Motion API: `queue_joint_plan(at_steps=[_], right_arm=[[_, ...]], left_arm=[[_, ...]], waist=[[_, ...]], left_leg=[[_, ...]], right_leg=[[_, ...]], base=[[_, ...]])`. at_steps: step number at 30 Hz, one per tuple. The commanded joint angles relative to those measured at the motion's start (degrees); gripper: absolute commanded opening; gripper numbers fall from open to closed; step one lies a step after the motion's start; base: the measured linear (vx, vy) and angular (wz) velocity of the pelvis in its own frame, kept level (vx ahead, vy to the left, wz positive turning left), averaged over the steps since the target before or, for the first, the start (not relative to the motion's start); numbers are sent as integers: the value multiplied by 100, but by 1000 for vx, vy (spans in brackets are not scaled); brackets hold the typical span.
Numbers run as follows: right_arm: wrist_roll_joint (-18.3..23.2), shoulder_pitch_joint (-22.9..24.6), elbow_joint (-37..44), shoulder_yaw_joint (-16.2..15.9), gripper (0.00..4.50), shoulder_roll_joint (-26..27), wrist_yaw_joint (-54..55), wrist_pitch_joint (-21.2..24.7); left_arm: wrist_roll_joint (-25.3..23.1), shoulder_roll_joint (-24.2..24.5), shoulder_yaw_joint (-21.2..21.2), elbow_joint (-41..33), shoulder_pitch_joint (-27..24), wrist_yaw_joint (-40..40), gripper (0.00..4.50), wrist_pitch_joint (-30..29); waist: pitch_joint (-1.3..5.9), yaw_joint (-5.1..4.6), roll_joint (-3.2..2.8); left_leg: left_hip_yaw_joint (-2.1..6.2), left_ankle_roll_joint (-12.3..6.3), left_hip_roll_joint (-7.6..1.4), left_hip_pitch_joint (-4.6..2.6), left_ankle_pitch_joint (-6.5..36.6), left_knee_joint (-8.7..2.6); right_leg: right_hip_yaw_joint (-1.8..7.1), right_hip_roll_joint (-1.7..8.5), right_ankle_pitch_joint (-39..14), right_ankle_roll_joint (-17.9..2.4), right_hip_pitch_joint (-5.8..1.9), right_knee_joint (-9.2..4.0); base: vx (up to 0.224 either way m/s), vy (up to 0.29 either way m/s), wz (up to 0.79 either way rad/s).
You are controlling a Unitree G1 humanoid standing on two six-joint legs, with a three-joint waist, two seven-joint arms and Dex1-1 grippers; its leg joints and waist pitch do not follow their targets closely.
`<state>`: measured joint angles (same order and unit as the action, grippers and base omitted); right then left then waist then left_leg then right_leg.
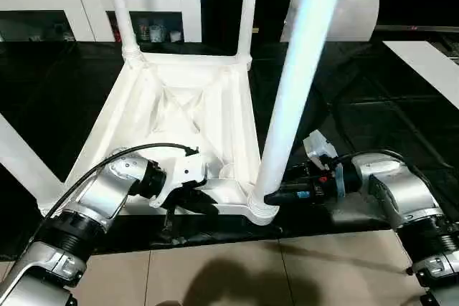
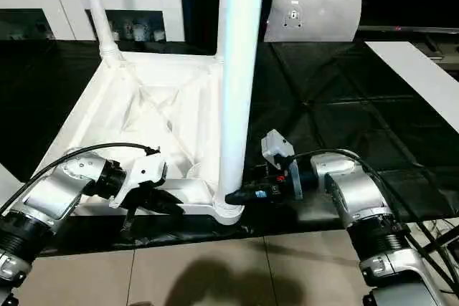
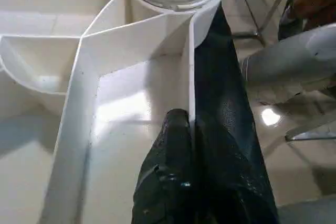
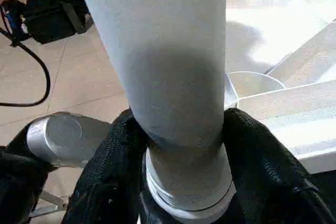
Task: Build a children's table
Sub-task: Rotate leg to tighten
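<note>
Your upturned table top [image 1: 179, 116] lies mid-frame on the dark tabletop [image 1: 373, 112]. Two far legs [image 1: 120, 12] are seated; your right pincer [image 4: 176, 145] clamps a near leg [image 1: 297, 77] at its socket, left pincer [image 3: 191, 145] pinches the rim. No corner seems left.

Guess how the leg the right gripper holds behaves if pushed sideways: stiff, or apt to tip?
Probably stiff: the leg is a thick, straight tube. Likely slippery, as its surface looks smooth. Unlikely to tip freely: its base sits in the tabletop's corner socket, gripped by the right gripper.
</note>
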<state>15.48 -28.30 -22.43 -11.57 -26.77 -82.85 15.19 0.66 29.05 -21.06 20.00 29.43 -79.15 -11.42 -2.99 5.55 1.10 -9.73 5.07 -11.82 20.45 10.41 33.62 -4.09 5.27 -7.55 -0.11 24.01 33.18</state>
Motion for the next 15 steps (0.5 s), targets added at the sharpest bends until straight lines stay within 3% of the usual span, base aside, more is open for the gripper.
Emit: queue_joint_plan(at_steps=[1, 2, 4, 5, 6, 8, 9, 10, 11, 12, 13, 15], right_arm=[[207, 151, 337, -17, 193, 256, 355, 460], [125, 231, 433, -28, 193, 391, 689, 526], [-75, 366, 567, -83, 193, 628, 1231, 546], [-107, 382, 578, -67, 193, 720, 1403, 558], [-125, 391, 585, -58, 193, 773, 1502, 565], [-267, 283, 517, 169, 193, 1463, 2785, 962], [-267, 283, 517, 169, 193, 1463, 2785, 962], [-491, 140, 359, 298, 192, 1858, 3669, 1076], [-536, 100, 319, 347, 191, 1964, 3908, 1106], [-613, 22, 236, 450, 191, 2173, 4370, 1149], [-718, -34, 182, 502, 191, 2320, 4748, 1135], [-849, -99, 120, 528, 191, 2456, 5129, 1100]], left_arm=[[200, -249, 126, -199, 119, 290, 0, -309], [224, -380, 239, -164, 170, 551, 0, -490], [260, -624, 405, -134, 260, 981, 0, -813], [253, -685, 432, -120, 283, 1085, 0, -864], [249, -721, 447, -112, 296, 1145, 0, -894], [148, -1145, 574, -39, 454, 1857, 0, -1222], [148, -1145, 574, -39, 454, 1857, 0, -1222], [76, -1457, 693, 6, 567, 2412, 0, -1412], [57, -1542, 733, 15, 595, 2570, 0, -1468], [29, -1703, 809, 29, 647, 2856, 0, -1563], [5, -1834, 874, 34, 685, 3095, 0, -1609], [-33, -1971, 930, 53, 736, 3354, 0, -1636]], waist=[[358, -16, 8], [350, -22, -18], [327, -70, 24], [322, -85, -1], [308, -118, 16], [308, -231, 22], [308, -231, 22], [321, -302, -30], [301, -354, -21], [310, -411, -3], [330, -434, -38], [347, -485, -28]], left_leg=[[-40, -201, -110, -27, 1413, -417], [-29, -174, -113, -32, 1469, -428], [-14, -62, -77, -40, 1731, -437], [-3, -38, -68, -39, 1784, -440], [3, -23, -53, -42, 1874, -439], [37, 45, -9, 3, 1921, -441], [37, 45, -9, 3, 1921, -441], [63, 77, 17, -21, 2003, -412], [52, 95, 11, -9, 2016, -409], [72, 112, 34, -12, 2059, -388], [76, 92, 44, -8, 2030, -385], [67, 13, 23, -16, 2042, -394]], right_leg=[[196, 221, -2126, -1123, -297, -326], [194, 220, -2186, -1105, -296, -334], [171, 226, -2691, -918, -286, -395], [163, 229, -2853, -845, -290, -410], [148, 227, -3160, -694, -272, -465], [96, 213, -3547, -445, -289, -514], [96, 213, -3547, -445, -289, -514], [55, 228, -3817, -301, -274, -574], [63, 210, -3789, -313, -247, -573], [14, 206, -3909, -262, -246, -603], [17, 216, -3841, -266, -253, -602], [29, 197, -3533, -375, -234, -594]], base=[[0, 0, 0], [0, 0, 0], [0, 0, 0], [0, 0, 0], [0, 0, 0], [0, 0, 0], [0, 0, 0], [0, 0, 0], [0, 0, 0], [0, 0, 0], [0, 0, 0], [0, 0, 0]])
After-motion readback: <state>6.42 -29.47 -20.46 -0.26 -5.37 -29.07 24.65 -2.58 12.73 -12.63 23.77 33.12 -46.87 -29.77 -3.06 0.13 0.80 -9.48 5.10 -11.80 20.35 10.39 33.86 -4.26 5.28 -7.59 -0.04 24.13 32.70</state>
